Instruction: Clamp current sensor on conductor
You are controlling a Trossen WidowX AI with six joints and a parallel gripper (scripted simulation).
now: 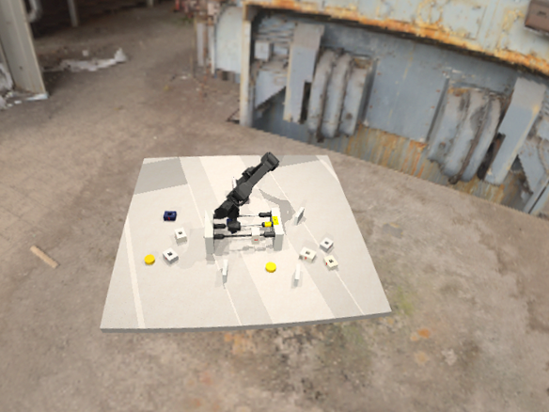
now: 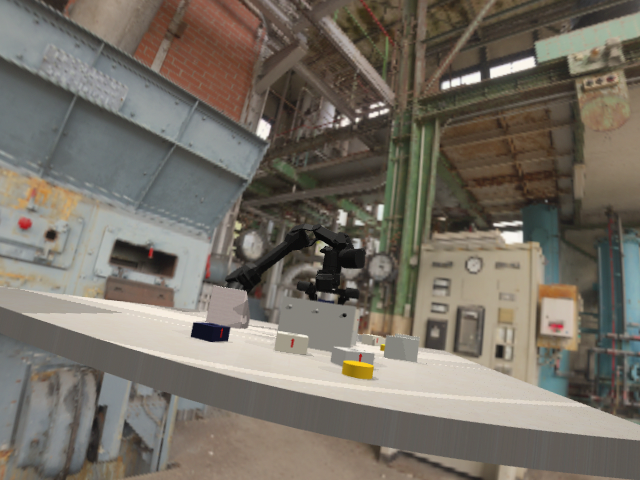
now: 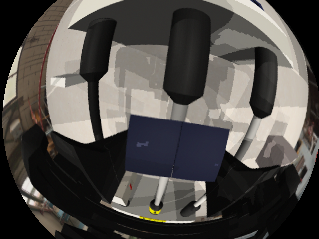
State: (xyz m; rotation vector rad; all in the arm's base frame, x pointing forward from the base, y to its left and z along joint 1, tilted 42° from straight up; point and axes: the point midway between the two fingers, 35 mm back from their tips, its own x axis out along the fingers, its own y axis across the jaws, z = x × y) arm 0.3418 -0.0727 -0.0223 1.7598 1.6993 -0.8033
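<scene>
A white rack [image 1: 208,240] [image 2: 315,322] holds three black conductors side by side. In the wrist view the middle conductor [image 3: 187,54] runs down into a dark blue split-core sensor [image 3: 178,153], whose two halves meet along a thin seam. My gripper [image 1: 233,226] [image 2: 326,296] [image 3: 173,135] reaches down into the rack and is shut on this sensor. The left conductor [image 3: 96,54] and the right conductor [image 3: 263,83] pass on either side. A yellow tag [image 3: 156,210] [image 1: 267,223] sits at the conductor's far end. I cannot read any LOAD lettering or see the sensor's arrow.
A second dark blue block [image 1: 169,215] [image 2: 210,331] with a red arrow lies left of the rack. Several small white blocks [image 1: 180,234] [image 2: 291,342], two yellow discs [image 1: 270,267] [image 1: 149,259] [image 2: 357,368] and thin white upright plates [image 1: 296,275] are spread over the table [image 1: 257,314].
</scene>
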